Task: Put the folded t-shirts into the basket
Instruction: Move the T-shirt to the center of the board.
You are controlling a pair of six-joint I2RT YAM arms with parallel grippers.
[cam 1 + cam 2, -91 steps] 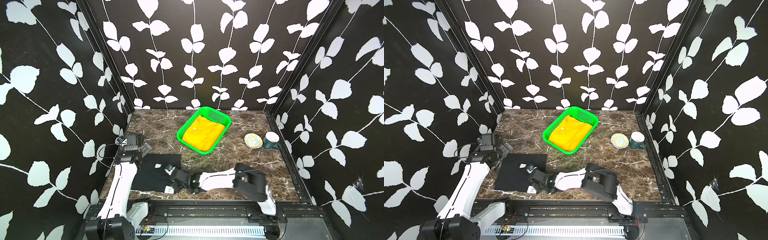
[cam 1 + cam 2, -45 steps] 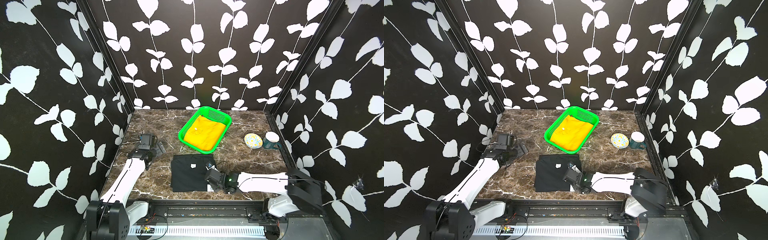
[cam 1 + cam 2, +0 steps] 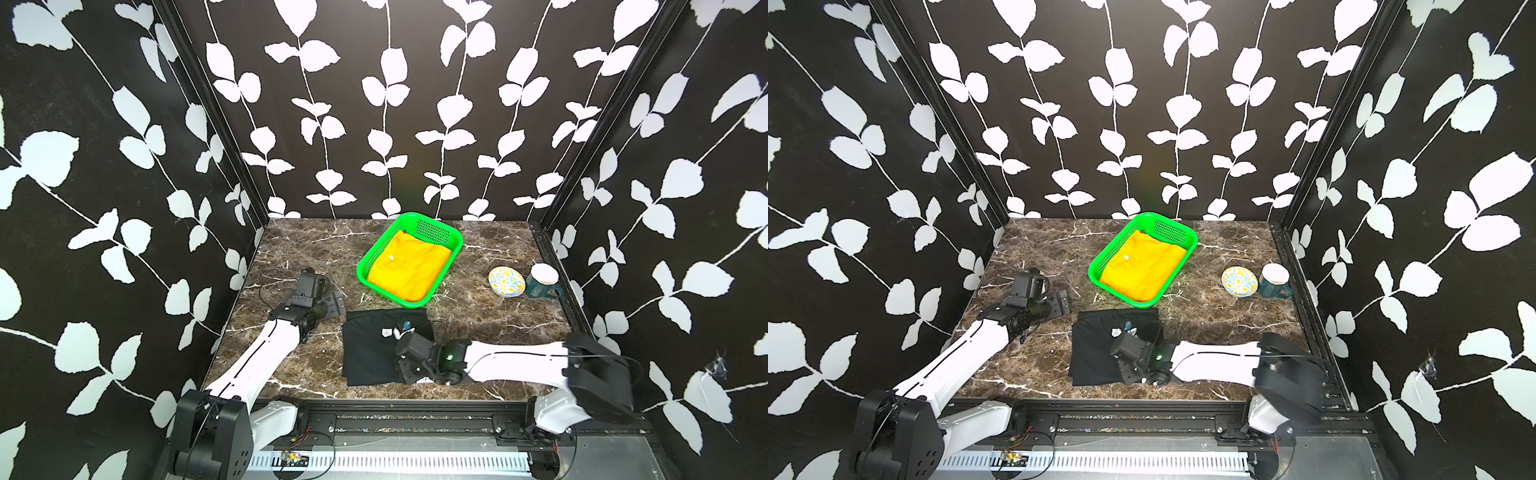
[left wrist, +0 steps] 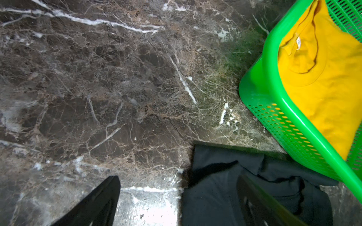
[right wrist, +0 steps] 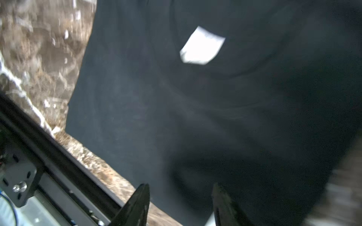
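Left arm: I see it stretched low over the tabletop (image 3: 478, 324), left gripper (image 4: 178, 177) spread wide and empty.
Right arm: reaches low along the front; right gripper (image 5: 180, 185) half apart at the black t-shirt (image 3: 368, 353); I cannot tell if it pinches.
Basket (image 3: 432, 230): holds the yellow t-shirt (image 3: 409, 266).
Black t-shirt: flat on the tabletop, just before the basket.

Top views bright, sharp; right wrist view dim, seemingly motion-blurred.
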